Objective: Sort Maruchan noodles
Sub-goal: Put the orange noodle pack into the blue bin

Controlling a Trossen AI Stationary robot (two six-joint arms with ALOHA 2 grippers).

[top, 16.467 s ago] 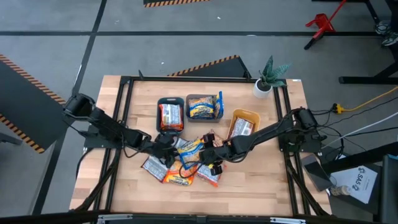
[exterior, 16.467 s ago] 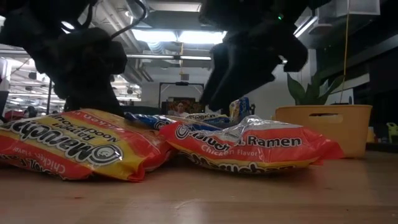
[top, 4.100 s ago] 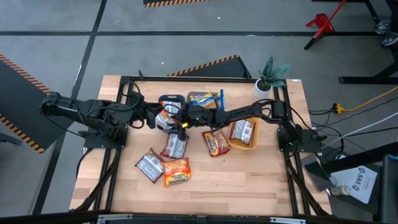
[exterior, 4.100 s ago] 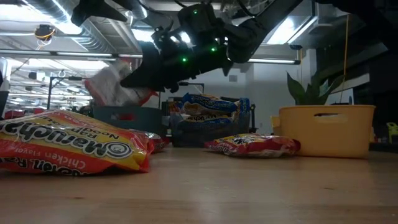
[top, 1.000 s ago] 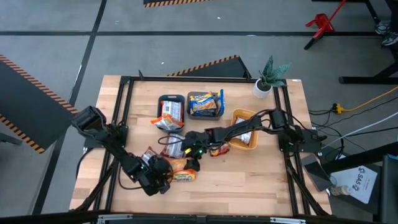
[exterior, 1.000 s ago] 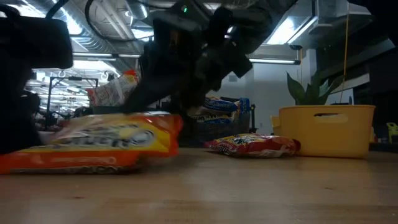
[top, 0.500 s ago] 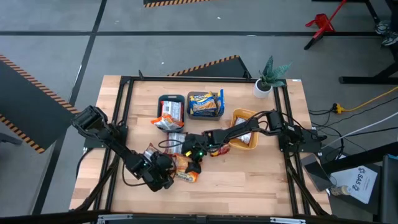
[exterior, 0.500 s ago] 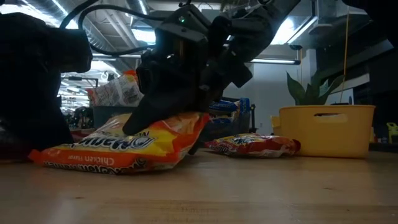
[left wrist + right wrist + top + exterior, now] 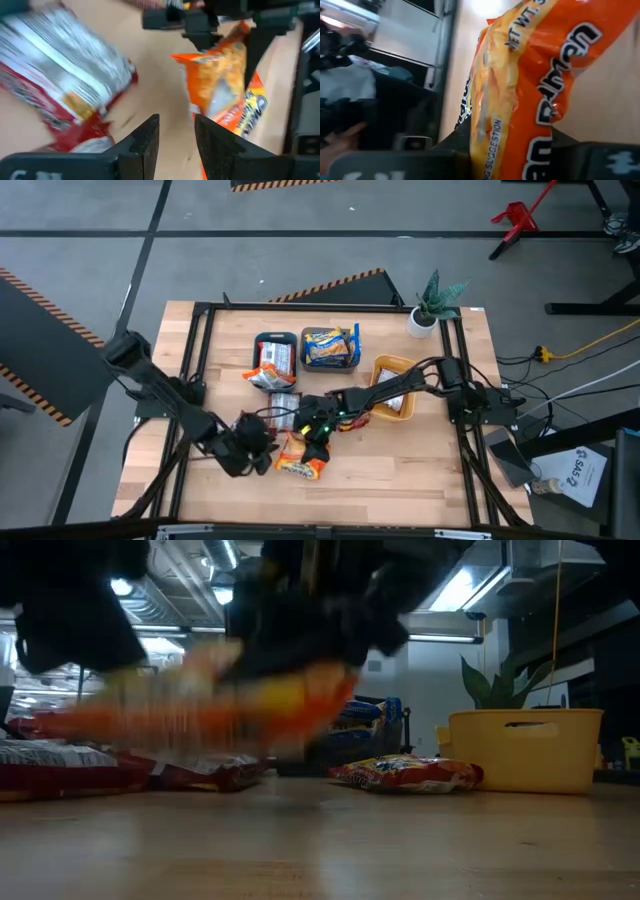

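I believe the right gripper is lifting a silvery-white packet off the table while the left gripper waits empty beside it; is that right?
Not quite: the packet in the right gripper is orange, not silvery-white, as the right wrist view shows. The left gripper does wait empty beside it.

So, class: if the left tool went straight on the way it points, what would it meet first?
Probably the orange packet, held up by the right tool, just ahead of the left tool; depth is unclear. The silver-red packet lies off that line.
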